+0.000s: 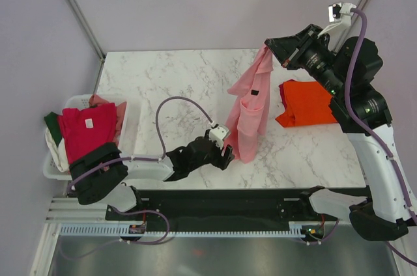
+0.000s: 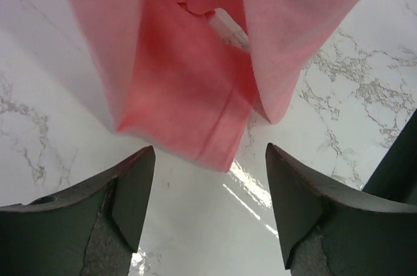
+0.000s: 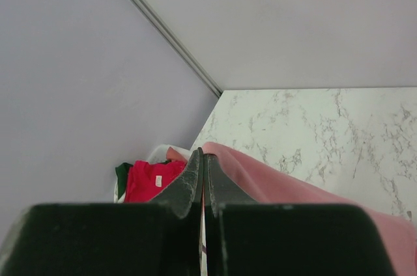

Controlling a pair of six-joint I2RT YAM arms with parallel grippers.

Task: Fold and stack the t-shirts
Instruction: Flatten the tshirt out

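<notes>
Grey-veined white marble table (image 1: pixel 182 74), white plastic basket (image 1: pixel 77 99) at its left edge

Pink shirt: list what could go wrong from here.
The right tool pinches only a top edge of the pink shirt; it could slip and fall in a heap.
The left tool is open just short of the bunched hem, so it may catch one layer only.
A swing might disturb the orange shirt lying nearby.
</notes>
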